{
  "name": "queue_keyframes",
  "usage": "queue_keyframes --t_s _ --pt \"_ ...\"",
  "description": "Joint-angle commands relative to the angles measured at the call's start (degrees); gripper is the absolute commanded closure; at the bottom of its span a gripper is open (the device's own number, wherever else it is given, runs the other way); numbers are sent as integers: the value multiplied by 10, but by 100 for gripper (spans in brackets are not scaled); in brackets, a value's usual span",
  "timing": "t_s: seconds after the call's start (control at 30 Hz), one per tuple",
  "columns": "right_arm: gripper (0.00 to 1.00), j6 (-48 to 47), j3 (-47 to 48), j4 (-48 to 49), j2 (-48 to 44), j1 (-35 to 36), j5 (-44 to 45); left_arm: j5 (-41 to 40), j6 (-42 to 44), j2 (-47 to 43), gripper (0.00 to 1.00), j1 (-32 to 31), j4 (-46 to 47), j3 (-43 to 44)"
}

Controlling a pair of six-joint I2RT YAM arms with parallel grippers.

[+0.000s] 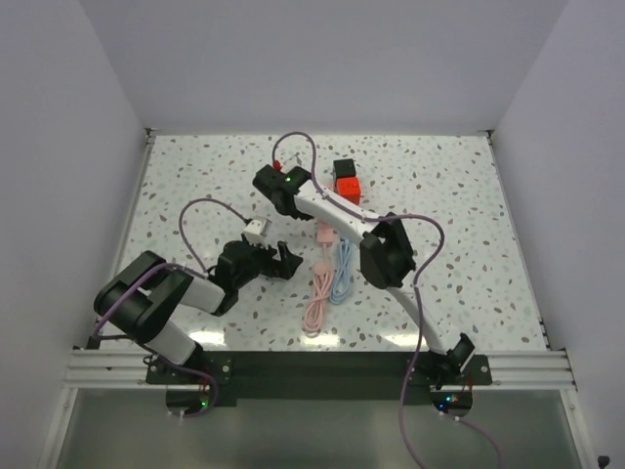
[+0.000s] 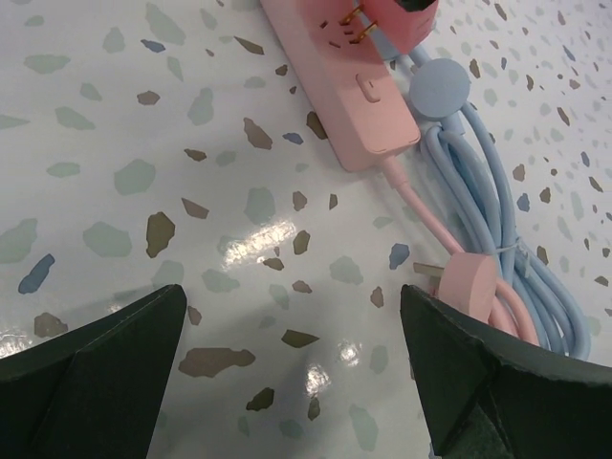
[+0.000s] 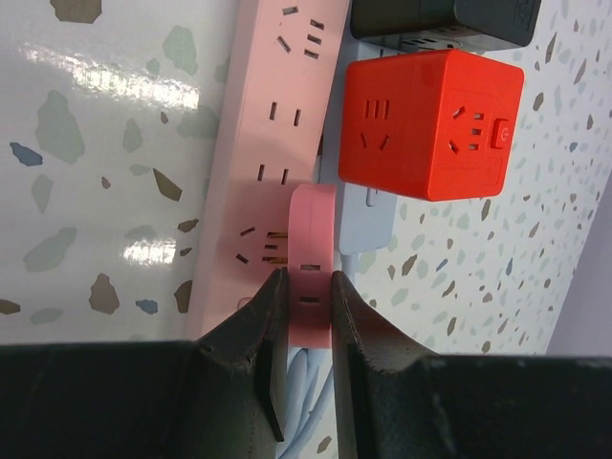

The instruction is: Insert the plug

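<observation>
The surface is a glossy white table (image 1: 195, 195) speckled with grey, brown and blue chips. Plain pale walls (image 1: 59, 147) box it in, and lamp glare shows on the top.

Items on it:
- A long pink power strip (image 3: 273, 124) of matte plastic, with rounded corners and rows of slotted sockets.
- A red cube adapter (image 3: 430, 124) with sockets on two visible faces and a small button.
- A black block (image 3: 440, 19) just beyond the cube.
- A pink cable (image 1: 317, 298) and a pale blue cable (image 1: 342, 278), coiled side by side near the strip's end.

The right gripper (image 3: 306, 287) is narrow, its dark fingers clamped on the flat sides of the pink plug (image 3: 311, 215), a smooth rounded slab. The plug stands at the socket nearest the strip's switch end. Its brass prongs reach the slots, but the body is not flush. How deep the prongs sit cannot be told.

The left gripper (image 2: 294, 316) is spread wide with nothing between its fingers. It hangs over bare table near that end of the strip, apart from it.

The left wrist view shows the strip's small switch (image 2: 368, 88), a round blue disc (image 2: 438, 88) on the blue coil and a second pink plug (image 2: 469, 282) on the pink cable. In the top view the right arm (image 1: 337, 213) hides most of the strip, and the held plug cannot be made out.
</observation>
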Motion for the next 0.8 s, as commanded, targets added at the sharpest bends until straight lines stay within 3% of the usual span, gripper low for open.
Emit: queue_keyframes --t_s 0.0,0.27,0.5,0.77 --pt "100 0 -51 120 -86 16 -37 9 7 -35 0 -3 55 -3" --pt "100 -57 -213 265 -275 16 -116 26 15 -162 0 7 36 -14" --pt "100 -78 -325 320 -370 8 -184 69 17 -275 0 25 15 -15" --pt "100 -88 -525 473 -567 -33 -425 190 -67 -350 0 68 65 -20"
